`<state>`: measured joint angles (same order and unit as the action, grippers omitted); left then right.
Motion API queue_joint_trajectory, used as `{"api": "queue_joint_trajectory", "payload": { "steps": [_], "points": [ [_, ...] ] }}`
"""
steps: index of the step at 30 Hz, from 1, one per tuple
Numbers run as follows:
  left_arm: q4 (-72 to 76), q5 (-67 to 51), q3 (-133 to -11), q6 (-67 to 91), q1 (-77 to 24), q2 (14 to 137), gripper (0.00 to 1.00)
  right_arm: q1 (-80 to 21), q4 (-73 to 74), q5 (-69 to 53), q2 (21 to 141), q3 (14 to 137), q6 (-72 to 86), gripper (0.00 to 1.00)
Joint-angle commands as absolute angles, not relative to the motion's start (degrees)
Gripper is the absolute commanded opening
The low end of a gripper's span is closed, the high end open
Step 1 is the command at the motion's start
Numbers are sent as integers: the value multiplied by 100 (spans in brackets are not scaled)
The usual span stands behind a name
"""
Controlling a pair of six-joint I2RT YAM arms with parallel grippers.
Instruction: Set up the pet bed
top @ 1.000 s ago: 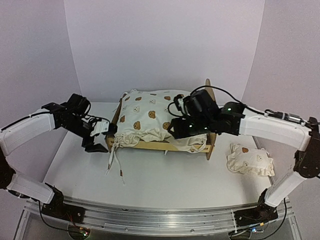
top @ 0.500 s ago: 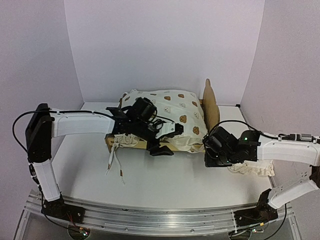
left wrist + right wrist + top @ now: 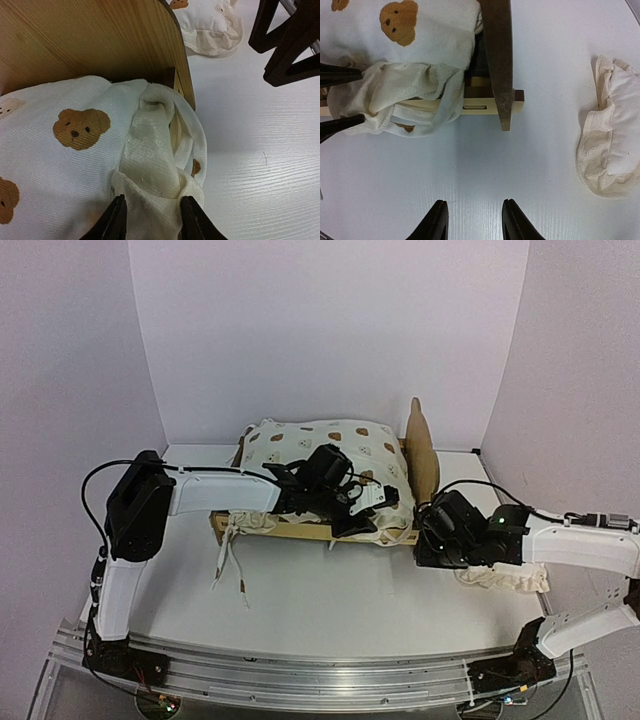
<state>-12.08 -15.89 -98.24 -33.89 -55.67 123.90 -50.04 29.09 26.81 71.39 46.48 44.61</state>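
Over pet bed [image 3: 420,440], left gripper [image 3: 152,221] pinching cushion [image 3: 60,150]; right gripper [image 3: 472,216] spread

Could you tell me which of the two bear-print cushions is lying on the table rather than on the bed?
The small ruffled pillow, alone on the table right of the headboard; the larger cushion lies on the bed frame.

The top camera is sitting high at the near side, looking down and forward over the whole table [image 3: 330,590]. The left wrist cam is hovering right over the cushion [image 3: 60,150], pointing past the left tool [image 3: 152,220] at the pet bed [image 3: 90,35]. The right wrist one is hanging farther back, facing down at a slant. Both are catching the same bed corner and the pillow [image 3: 210,25].
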Motion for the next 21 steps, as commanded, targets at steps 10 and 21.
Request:
{"api": "queue_joint_trajectory", "payload": {
  "steps": [10,21],
  "points": [
    [-1302,-1398,-10112,-3392,-5523,12396,1,-4839,2781,2265,7296,4876,3891,39],
    [-2012,-1504,-11165,-3058,-5048,11901,0,-4747,2725,1387,7482,5749,1753,42]
  ]
}}
